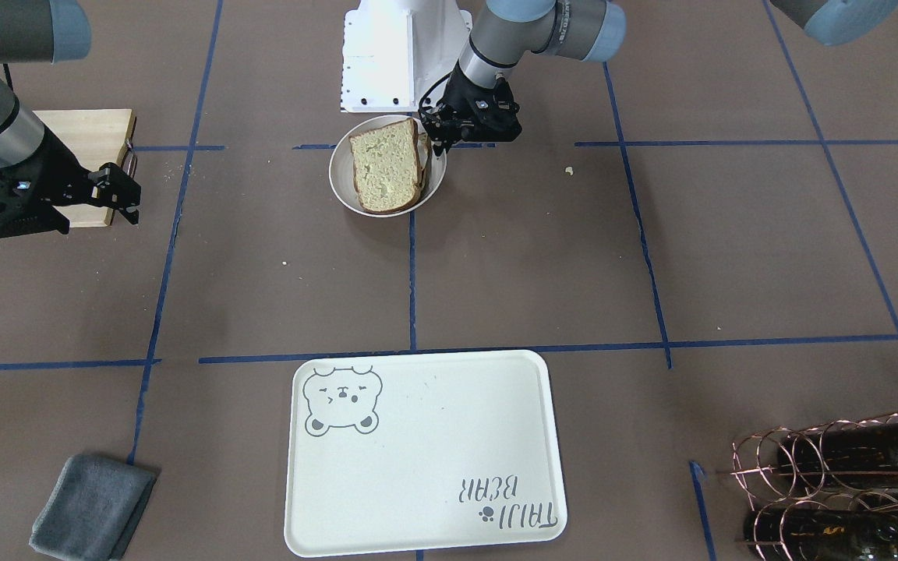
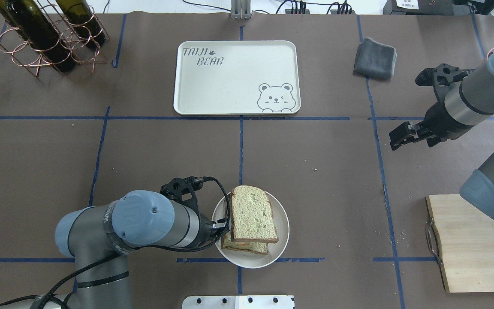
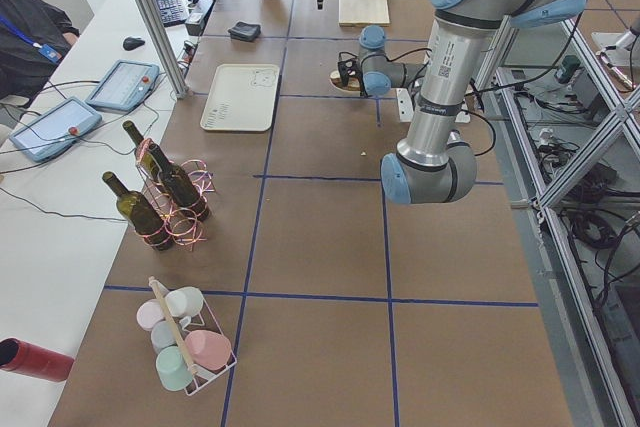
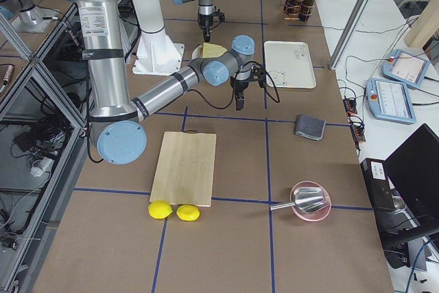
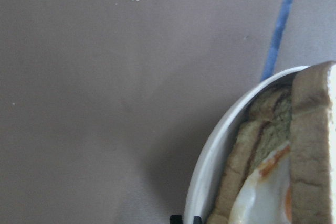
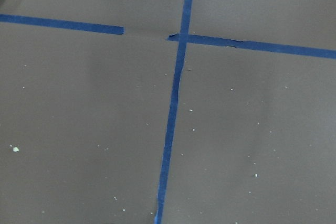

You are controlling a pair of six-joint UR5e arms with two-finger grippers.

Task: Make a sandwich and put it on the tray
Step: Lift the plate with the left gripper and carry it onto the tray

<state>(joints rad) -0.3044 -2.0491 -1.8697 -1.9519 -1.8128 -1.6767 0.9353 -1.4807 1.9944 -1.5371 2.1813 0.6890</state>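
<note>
The sandwich [image 2: 253, 214] sits on a small round white plate [image 2: 282, 243] held just above the desk [image 2: 315, 193], close to the robot. The white egg [image 5: 262, 192] peeks out between the two bread slices. The tray [image 2: 238, 86] with the bear face lies well apart from it, on the far side of the desk. The left claw [image 1: 440, 146] points down at the plate's edge, just beside the sandwich. Its tips are close together, and they pinch the rim. The right claw [image 2: 399, 135] hangs over bare desk near the wooden board [image 2: 474, 240], with its fingers apart and nothing in them.
</note>
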